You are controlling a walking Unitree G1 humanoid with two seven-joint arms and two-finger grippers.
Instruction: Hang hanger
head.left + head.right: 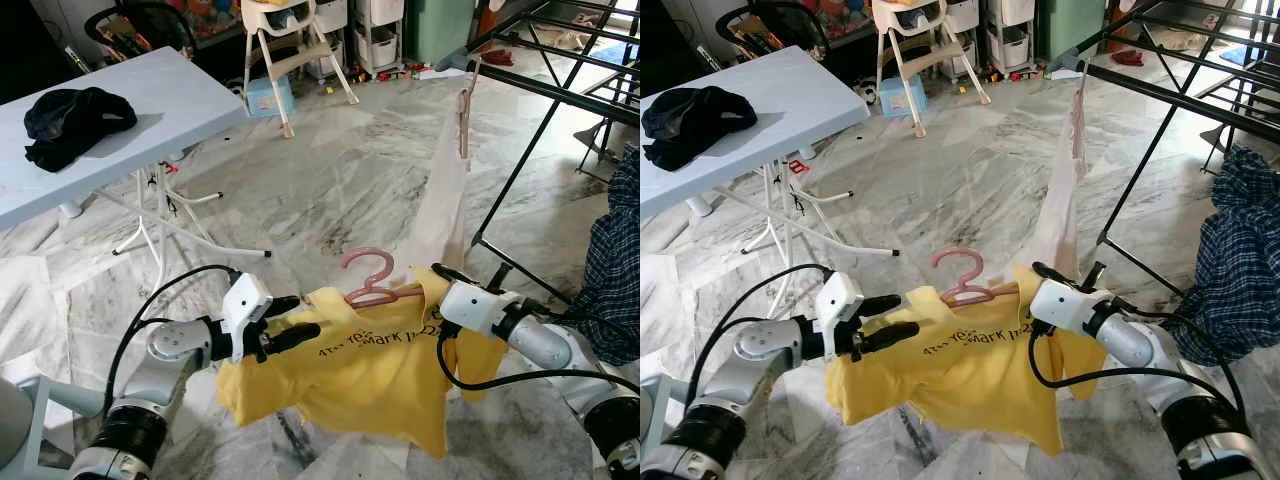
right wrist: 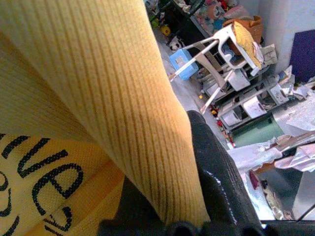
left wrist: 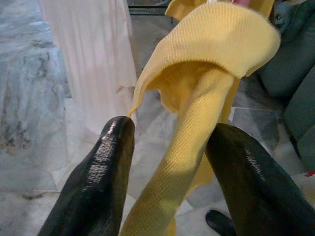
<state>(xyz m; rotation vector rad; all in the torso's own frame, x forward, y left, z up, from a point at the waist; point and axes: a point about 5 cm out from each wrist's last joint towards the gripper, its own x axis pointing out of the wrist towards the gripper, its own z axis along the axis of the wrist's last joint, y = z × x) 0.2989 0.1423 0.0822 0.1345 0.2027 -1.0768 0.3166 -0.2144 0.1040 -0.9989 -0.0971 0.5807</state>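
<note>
A yellow shirt [image 1: 370, 370] with black lettering hangs on a pink hanger [image 1: 370, 280], whose hook stands up above the collar. The shirt is between my two grippers, low over the floor. My left gripper [image 1: 306, 315] is open around the shirt's left shoulder, and the left wrist view shows a strip of yellow fabric [image 3: 197, 128] between the black fingers [image 3: 106, 167]. My right gripper [image 1: 436, 278] is shut on the shirt's right shoulder, where yellow fabric [image 2: 74, 73] lies over one finger [image 2: 216, 182]. The hanger's arms are partly visible at the collar.
A black drying rack [image 1: 540, 90] stands at the right. On it hang a white garment [image 1: 440, 200] on its own hanger and a dark plaid garment [image 1: 615, 260]. A light blue table [image 1: 170, 100] with a black cloth [image 1: 70, 120] is on the left. A high chair [image 1: 285, 50] stands further back.
</note>
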